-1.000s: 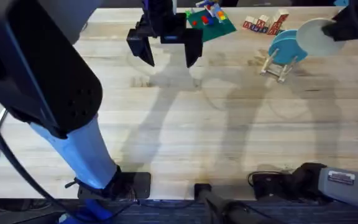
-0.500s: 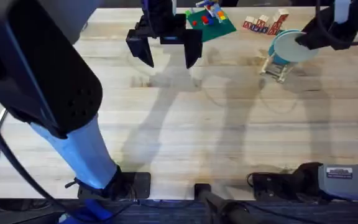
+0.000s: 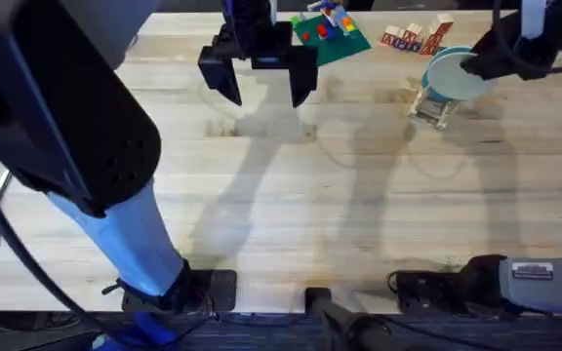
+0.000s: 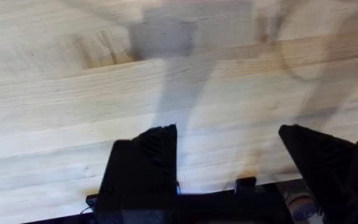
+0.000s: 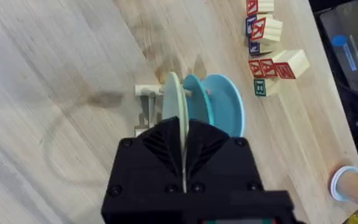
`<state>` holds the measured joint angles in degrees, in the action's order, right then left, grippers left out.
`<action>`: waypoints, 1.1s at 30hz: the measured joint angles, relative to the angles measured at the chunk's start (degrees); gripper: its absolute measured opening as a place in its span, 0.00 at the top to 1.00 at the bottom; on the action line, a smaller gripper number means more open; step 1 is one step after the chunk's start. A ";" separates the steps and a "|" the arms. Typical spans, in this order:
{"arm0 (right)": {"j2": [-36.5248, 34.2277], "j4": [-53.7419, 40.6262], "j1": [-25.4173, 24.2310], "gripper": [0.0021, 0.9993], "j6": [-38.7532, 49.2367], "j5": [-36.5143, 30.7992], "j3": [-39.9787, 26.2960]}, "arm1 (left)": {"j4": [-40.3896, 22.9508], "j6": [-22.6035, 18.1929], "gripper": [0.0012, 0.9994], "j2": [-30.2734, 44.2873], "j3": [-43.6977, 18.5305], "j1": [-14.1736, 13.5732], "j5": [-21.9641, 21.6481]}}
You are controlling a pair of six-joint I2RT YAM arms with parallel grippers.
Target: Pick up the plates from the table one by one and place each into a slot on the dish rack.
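lettered blocks (image 5: pixel 265 46) crowd the dish rack (image 3: pixel 435 105) near the table's (image 3: pixel 359 214) far right edge. the right gripper (image 5: pixel 182 146) stays clamped on a pale yellow-green plate (image 5: pixel 174 99) upright beside a teal plate (image 5: pixel 194 102) and a sky-blue plate (image 5: pixel 225 106). the left gripper (image 3: pixel 259 83) hangs spread apart.

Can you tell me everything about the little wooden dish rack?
The dish rack is small, made of pale natural wood, with thin upright pegs on a base. It stands on the table at the far right, next to lettered toy blocks. Three plates stand on edge in it. The right gripper is shut on the pale yellow-green plate.

Left gripper (image 3: pixel 258 86) is hanging at upper centre, fingers spread wide. Right gripper (image 3: pixel 471 66) is reaching at upper right, fingers pinching together.
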<state>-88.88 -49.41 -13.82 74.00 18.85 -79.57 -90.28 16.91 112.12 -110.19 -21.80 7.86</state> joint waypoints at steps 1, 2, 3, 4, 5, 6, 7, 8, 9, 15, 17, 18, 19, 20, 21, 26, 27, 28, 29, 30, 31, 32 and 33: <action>0.00 0.00 0.00 0.97 0.00 0.00 0.00 | 0.00 0.00 0.00 0.00 0.00 0.00 0.00; 0.00 -0.02 0.00 0.97 0.00 0.00 0.00 | 0.00 0.00 0.00 0.00 0.00 0.00 0.01; 0.00 -0.02 0.00 0.97 0.00 0.00 0.00 | 0.00 0.00 0.00 0.00 0.00 0.00 0.02; -0.02 0.00 0.00 0.97 0.00 -0.02 0.00 | 0.00 0.00 0.00 0.00 0.00 0.00 0.00; -0.03 -0.02 0.00 0.97 0.00 0.00 0.00 | 0.00 0.00 0.00 0.00 0.00 0.00 0.00; -0.13 0.00 0.00 0.97 0.04 0.00 0.00 | 0.00 0.00 0.00 0.00 0.00 0.00 0.00; -0.40 0.00 0.00 0.97 0.17 0.00 0.00 | 0.00 0.00 0.00 0.00 0.00 0.00 0.02; -0.71 0.00 0.00 0.97 0.20 0.00 0.00 | 0.00 0.00 0.00 0.00 0.00 0.00 0.01; -1.14 0.00 0.00 0.97 0.20 0.00 0.00 | 0.00 0.00 0.00 0.00 0.00 0.00 0.00; -4.38 0.02 0.00 0.97 0.21 0.00 0.00 | 0.00 0.00 0.00 0.00 0.00 0.00 0.00; -5.31 0.02 0.00 0.97 0.21 0.00 0.00 | 0.00 0.00 0.00 0.00 0.00 0.00 0.00; -5.67 0.02 0.00 0.97 0.21 -0.02 0.00 | 0.00 0.00 0.00 0.00 0.00 0.00 0.01; -6.00 0.02 0.00 0.97 0.20 -0.02 0.00 | 0.00 0.00 0.00 0.00 0.00 0.00 0.02; -6.22 0.02 0.00 0.97 0.20 -0.02 0.00 | 0.00 0.00 0.00 0.00 0.00 0.00 0.02; -6.44 0.02 0.00 0.97 0.21 -0.02 0.00 | 0.00 0.00 0.00 0.00 0.00 0.00 0.00; -6.99 0.02 0.00 0.97 0.20 -0.02 0.00 | 0.00 0.00 0.00 0.00 0.00 0.00 0.00; -7.02 0.03 0.00 0.97 0.20 -0.02 0.00 | 0.00 0.00 0.01 0.00 0.00 0.00 0.00; -7.02 0.02 0.00 0.95 0.21 0.00 0.00 | 0.00 0.00 0.00 0.00 0.00 0.00 0.02; -7.04 0.02 0.00 0.94 0.22 0.00 0.00 | 0.00 0.00 0.00 0.00 0.00 0.00 0.00; -7.04 0.04 0.00 0.93 0.22 -0.02 0.00 | 0.00 0.00 0.00 0.00 0.00 0.00 0.00; -7.02 0.02 0.00 0.92 0.20 -0.01 0.00 | 0.01 0.00 0.01 0.00 0.00 0.00 0.00; -7.02 0.04 0.00 0.89 0.22 0.00 0.00 | 0.02 0.00 0.00 0.00 0.00 0.00 0.00; -7.03 0.06 0.00 0.84 0.26 0.00 0.00 | 0.00 0.00 0.00 0.00 0.00 0.00 0.00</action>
<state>-95.91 -49.35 -13.82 74.26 18.85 -79.57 -90.28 16.91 112.12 -110.19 -21.80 7.86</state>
